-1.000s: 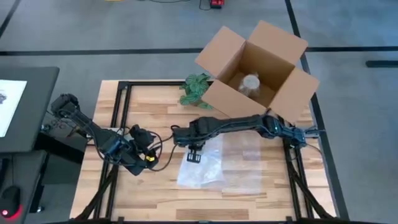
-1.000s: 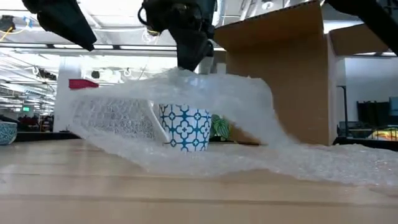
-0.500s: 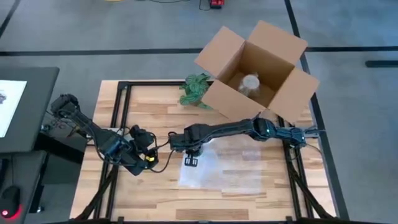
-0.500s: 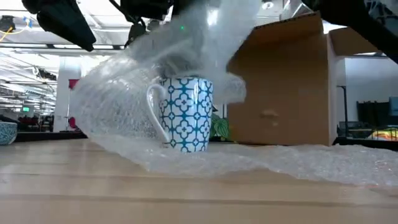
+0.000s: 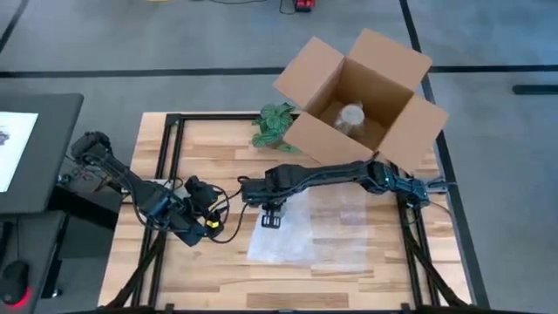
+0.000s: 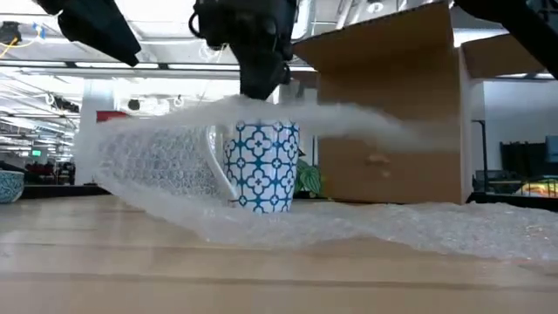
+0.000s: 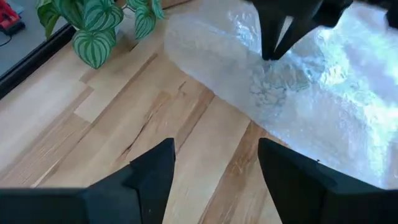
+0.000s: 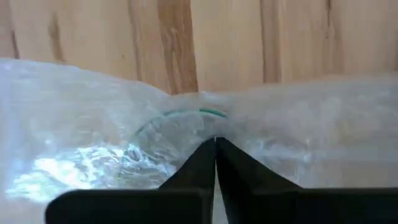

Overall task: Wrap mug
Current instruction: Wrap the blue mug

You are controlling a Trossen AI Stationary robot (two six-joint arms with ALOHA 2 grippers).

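Note:
A white mug with a blue pattern (image 6: pixel 261 166) stands upright on a sheet of bubble wrap (image 5: pixel 314 228) in the middle of the table. My right gripper (image 5: pixel 272 216) is directly above the mug, shut on a part of the wrap that is folded back over it. The mug's rim (image 8: pixel 186 117) shows faintly through the wrap. My left gripper (image 7: pixel 214 180) is open and holds nothing. It waits left of the mug (image 5: pixel 207 202), pointing toward it. My right gripper pinches the folded-over bubble wrap (image 8: pixel 215 132) between its two fingers from above, pointing down. That part is lifted and stretches about level over the mug's rim (image 6: pixel 349 118). The rest of the sheet (image 6: pixel 418 222) lies on the table under the mug.
An open cardboard box (image 5: pixel 357 96) with something wrapped inside stands at the far right. A green leafy plant (image 5: pixel 275 126) sits beside it at the far edge. In the low view, a bowl (image 6: pixel 9 185) shows at the far left. Bare wood lies between my left gripper and the wrap.
My right gripper, still shut on the wrap, lifted it high off the mug while shifting slightly toward the near left, then came back down. The wrap, which drooped over the mug's top a second ago, now stretches flatter just above the rim.

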